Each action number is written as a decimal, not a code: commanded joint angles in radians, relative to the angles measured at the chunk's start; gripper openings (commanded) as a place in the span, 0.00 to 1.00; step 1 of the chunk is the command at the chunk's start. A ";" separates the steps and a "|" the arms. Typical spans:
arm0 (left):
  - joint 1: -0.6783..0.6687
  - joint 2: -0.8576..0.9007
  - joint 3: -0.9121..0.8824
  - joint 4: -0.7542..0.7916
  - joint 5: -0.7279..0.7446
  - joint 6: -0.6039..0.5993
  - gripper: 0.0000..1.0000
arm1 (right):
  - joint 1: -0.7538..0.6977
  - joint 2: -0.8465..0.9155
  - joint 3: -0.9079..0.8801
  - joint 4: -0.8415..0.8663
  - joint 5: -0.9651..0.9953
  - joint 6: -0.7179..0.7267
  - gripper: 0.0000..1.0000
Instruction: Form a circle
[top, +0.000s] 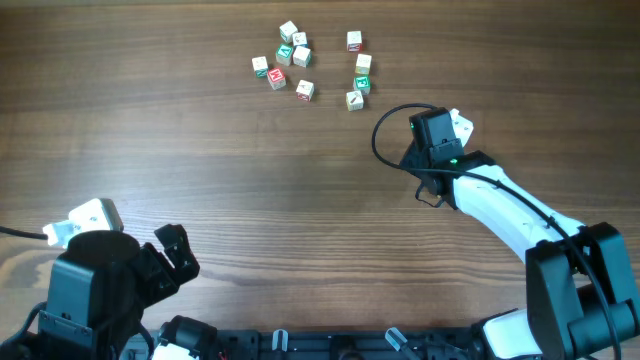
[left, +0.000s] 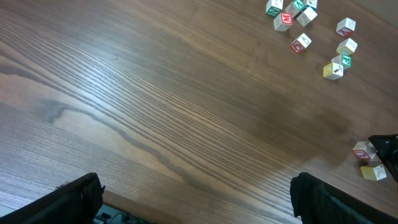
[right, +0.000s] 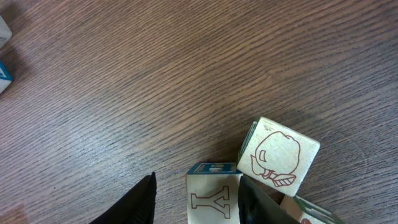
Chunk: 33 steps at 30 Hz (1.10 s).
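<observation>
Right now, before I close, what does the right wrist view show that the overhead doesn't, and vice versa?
Only the right wrist: a Y-printed cube between the right fingers, with a gap on one side, and a red-drawing cube beside it. Only the overhead: the cube cluster at the far side, scattered rather than ringed, and the left gripper, open near the front edge. Both: the wood table.

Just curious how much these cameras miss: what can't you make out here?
- Overhead: prints on the tiny pale wooden cubes, too small.
- Overhead: fingertips of the right hand, hidden under its own black body.
- Right wrist: pale wooden cube printed Y, cut by the bottom edge; grip unclear.
</observation>
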 joint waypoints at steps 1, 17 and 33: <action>0.005 0.002 0.000 0.002 0.005 -0.013 1.00 | -0.003 0.013 0.018 -0.005 0.010 -0.018 0.36; 0.005 0.002 0.000 0.002 0.005 -0.013 1.00 | -0.003 -0.001 0.018 -0.031 0.013 -0.020 0.54; 0.005 0.002 0.000 0.002 0.005 -0.013 1.00 | -0.003 0.013 0.017 -0.014 -0.010 -0.019 0.53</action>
